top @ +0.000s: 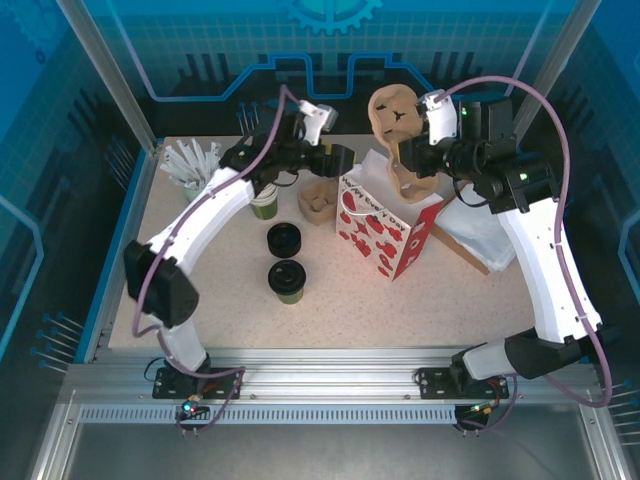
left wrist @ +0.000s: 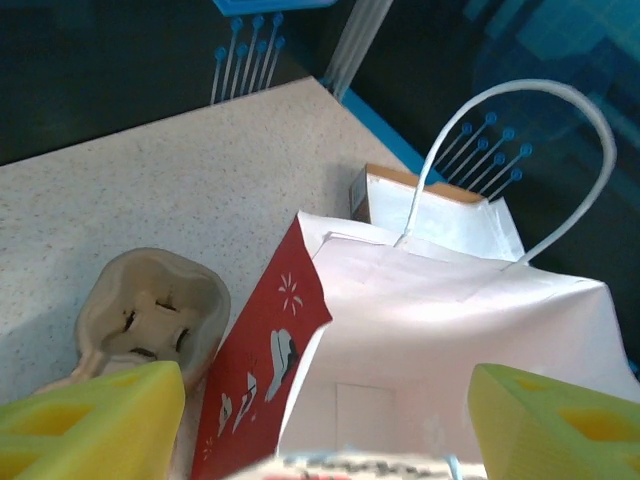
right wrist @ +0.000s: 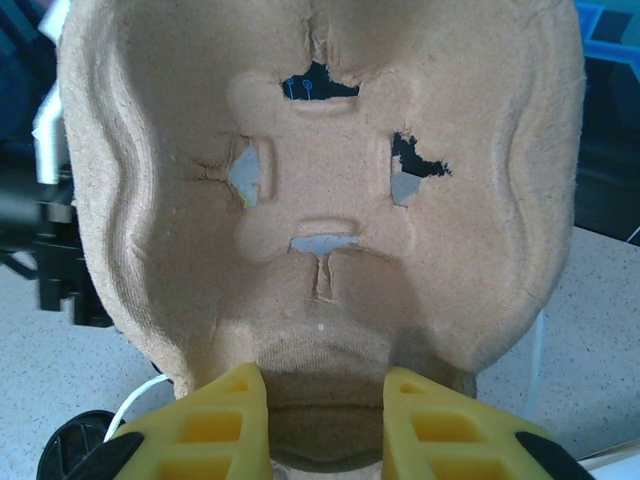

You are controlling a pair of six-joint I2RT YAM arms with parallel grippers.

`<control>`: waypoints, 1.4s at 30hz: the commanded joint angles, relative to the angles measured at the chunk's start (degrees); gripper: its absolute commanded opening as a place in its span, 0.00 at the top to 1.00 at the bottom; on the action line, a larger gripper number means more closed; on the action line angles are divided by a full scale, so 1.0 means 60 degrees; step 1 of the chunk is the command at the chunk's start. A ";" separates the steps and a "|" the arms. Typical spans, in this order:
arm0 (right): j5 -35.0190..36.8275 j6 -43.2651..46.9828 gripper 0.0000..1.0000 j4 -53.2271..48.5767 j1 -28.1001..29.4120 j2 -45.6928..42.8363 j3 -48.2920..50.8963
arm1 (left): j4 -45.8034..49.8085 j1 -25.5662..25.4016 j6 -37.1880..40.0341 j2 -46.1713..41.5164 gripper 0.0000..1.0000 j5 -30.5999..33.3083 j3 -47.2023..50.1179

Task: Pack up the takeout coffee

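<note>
**Clerk:** Item one, nearest the arm bases?

**Keeper:** Takeout coffee (top: 287, 282). Olive cup with its black lid on, upright on the counter (top: 200, 300). It is in front of the gift bag (top: 385, 228) and to its left, well apart from it, and not yet packed.

**Clerk:** Next back?

**Keeper:** A black lid, just beyond the coffee and left of the bag. Then the bag itself, red and white with hearts, standing with its mouth open. A spare carrier (left wrist: 150, 315) lies flat on the counter just beside the bag's far left side.

**Clerk:** Pincers?

**Keeper:** Left pincer (left wrist: 320, 425) is over the bag's mouth, fingers spread wide to either side of the opening. Nothing is gripped, and I cannot tell whether it touches the rim. Right pincer (right wrist: 340, 420) is above and behind the bag, closed on the narrow middle of a pulp carrier (right wrist: 320, 200), which it holds upright in the air.

**Clerk:** Step in hand, by your reckoning?

**Keeper:** Probably seating the carrier in the bag before the coffee goes in. To do it well:
- Steady the bag at its rim so the mouth stays square.
- Turn the carrier flat and lower it centred.
- Keep it clear of the white handle (left wrist: 520, 95).
- Let go of the carrier once it rests on the bag's floor.
</note>
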State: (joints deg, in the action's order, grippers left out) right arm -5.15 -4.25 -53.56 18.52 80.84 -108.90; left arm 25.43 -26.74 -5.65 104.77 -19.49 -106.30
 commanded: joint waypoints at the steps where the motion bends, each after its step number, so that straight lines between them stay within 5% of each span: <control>1: -0.0343 0.0152 0.76 -0.0009 -0.0246 -0.0097 0.0152 | 0.1674 -0.0104 0.1073 0.1136 0.25 -0.0469 -0.1619; 9: -0.0387 0.0170 0.76 0.0070 -0.0503 -0.0208 0.0504 | 0.3366 -0.0292 0.1365 0.3056 0.38 -0.0927 -0.4378; 31: -0.1571 0.1223 0.79 0.1249 -0.0476 0.0015 0.1425 | 0.3635 -0.0202 0.1346 0.3451 0.94 -0.0864 -0.4840; 42: -0.2092 0.1917 0.79 0.1880 -0.0589 0.0093 0.2325 | 0.3730 -0.0056 0.1352 0.3399 1.00 -0.1163 -0.4856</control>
State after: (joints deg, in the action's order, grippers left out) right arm -15.59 4.93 -44.71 16.08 81.01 -95.74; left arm 46.33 -27.79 1.91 124.90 -24.36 -133.47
